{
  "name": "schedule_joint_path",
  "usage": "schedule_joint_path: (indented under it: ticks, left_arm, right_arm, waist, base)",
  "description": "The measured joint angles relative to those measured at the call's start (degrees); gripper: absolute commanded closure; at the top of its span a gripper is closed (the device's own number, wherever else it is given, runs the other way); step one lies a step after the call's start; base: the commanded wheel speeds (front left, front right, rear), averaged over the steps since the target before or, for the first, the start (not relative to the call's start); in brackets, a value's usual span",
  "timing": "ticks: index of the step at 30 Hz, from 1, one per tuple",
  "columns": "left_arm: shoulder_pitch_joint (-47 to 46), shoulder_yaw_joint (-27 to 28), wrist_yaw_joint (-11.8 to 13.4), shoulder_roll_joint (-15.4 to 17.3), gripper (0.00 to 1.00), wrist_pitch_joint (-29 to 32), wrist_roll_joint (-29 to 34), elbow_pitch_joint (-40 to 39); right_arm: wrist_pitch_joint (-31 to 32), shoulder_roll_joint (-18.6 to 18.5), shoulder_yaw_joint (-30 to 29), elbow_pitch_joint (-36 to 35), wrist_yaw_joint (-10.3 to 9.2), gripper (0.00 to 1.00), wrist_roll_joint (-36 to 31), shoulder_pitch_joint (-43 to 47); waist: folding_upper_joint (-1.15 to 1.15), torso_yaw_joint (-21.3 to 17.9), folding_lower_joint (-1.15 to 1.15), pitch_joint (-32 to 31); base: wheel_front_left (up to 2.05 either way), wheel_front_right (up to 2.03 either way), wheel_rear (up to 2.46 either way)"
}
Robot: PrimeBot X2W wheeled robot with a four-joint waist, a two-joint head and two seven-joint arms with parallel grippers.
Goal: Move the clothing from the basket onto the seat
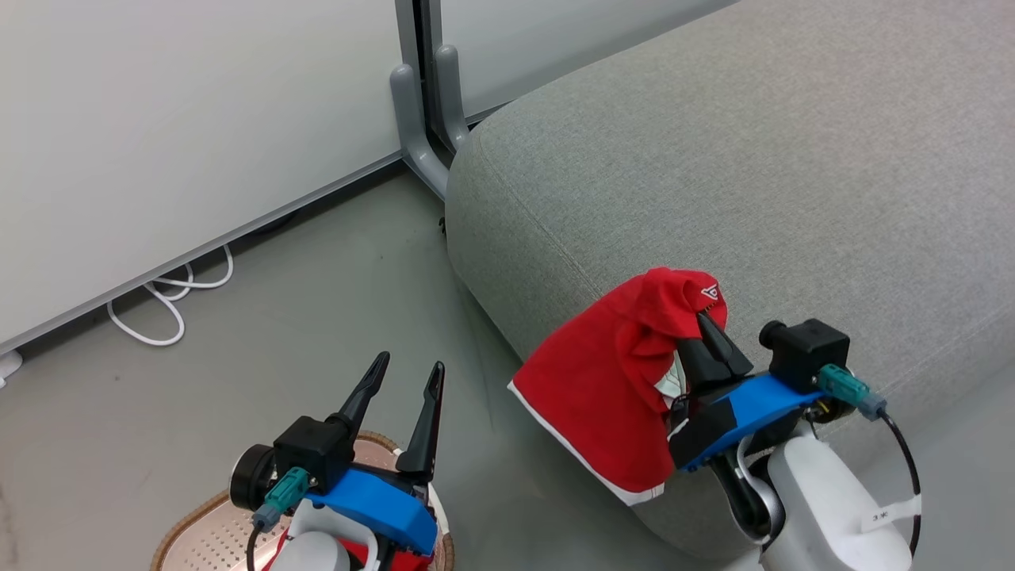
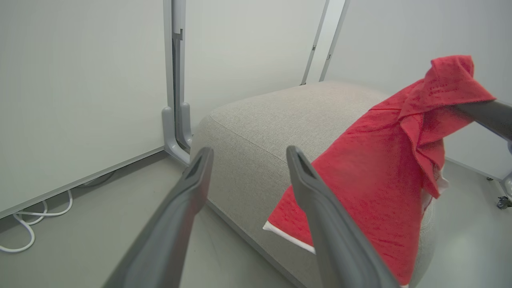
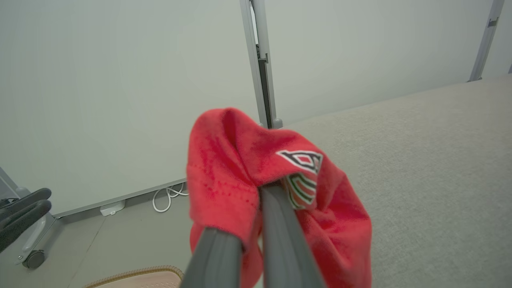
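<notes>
Now: right hand [image 1: 708,337] clamped shut on a bunched fold of the red garment [image 1: 603,388]. The cloth drapes off its fingers at the near rounded edge of the seat [image 1: 753,159], with the white-trimmed hem hanging down the front face. To land it well, carry it farther over the cushion top and lower it until the cloth rests before letting go — otherwise the hanging bulk likely slides to the floor [image 1: 317,317]. Left hand [image 1: 410,362] spread open and empty above the basket [image 1: 206,527], near left — a second red piece [image 1: 400,560] shows there.

Left pincer [image 1: 408,366] low, jaws spread wide, empty. Right pincer [image 1: 708,327] higher, jaws clamped on the clothing [image 1: 603,381].
</notes>
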Motion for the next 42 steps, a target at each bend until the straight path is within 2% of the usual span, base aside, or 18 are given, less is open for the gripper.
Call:
schedule_joint_path:
  ticks: [3,7,16,24,31,37,42]
  left_arm:
    - [-0.02,-0.08,0.00,0.04,0.00,0.00,0.03,-0.25]
    - [-0.64,-0.51,0.00,0.48,0.00,0.00,0.48,-0.78]
    - [-3.78,-2.15,0.00,1.81,0.00,0.00,0.99,-2.05]
    - [-8.67,-3.60,0.00,3.64,0.00,0.00,2.05,-4.72]
    - [-12.71,-4.02,0.00,5.32,0.00,0.00,3.07,-8.67]
    - [-15.04,-4.31,0.00,5.95,0.00,0.00,4.08,-11.10]
    - [-15.95,-3.27,0.00,6.21,0.00,0.00,4.59,-12.18]
  right_arm:
    - [0.85,0.02,-0.76,0.21,0.00,1.00,-0.36,-1.85]
    - [3.02,-0.49,-4.56,0.33,0.00,1.00,-2.79,-6.89]
    - [7.49,-8.09,-13.95,-2.11,0.00,1.00,-5.70,-18.09]
    - [10.33,-14.43,-26.74,-3.66,0.00,1.00,-8.66,-25.65]
    - [8.75,-17.83,-37.18,-4.23,0.00,1.00,-7.70,-30.15]
    - [6.83,-20.31,-41.84,-2.33,0.00,1.00,-8.36,-30.48]
    - [5.68,-20.47,-43.61,2.68,0.01,1.00,-8.80,-28.89]
  waist:
    - [0.00,0.32,0.01,0.65]
    - [0.00,0.96,0.00,2.02]
    - [0.00,4.23,0.01,7.24]
    - [0.00,8.32,0.01,14.45]
    - [0.00,12.64,0.01,21.94]
    - [0.00,16.10,0.01,28.16]
    - [0.00,18.45,0.01,32.14]
  base:
    - [0.00,0.00,0.00]
    - [0.00,0.00,0.00]
    - [0.00,0.00,0.00]
    - [0.00,0.00,0.00]
    - [0.00,0.00,0.00]
    - [0.00,0.00,0.00]
    - [0.00,0.00,0.00]
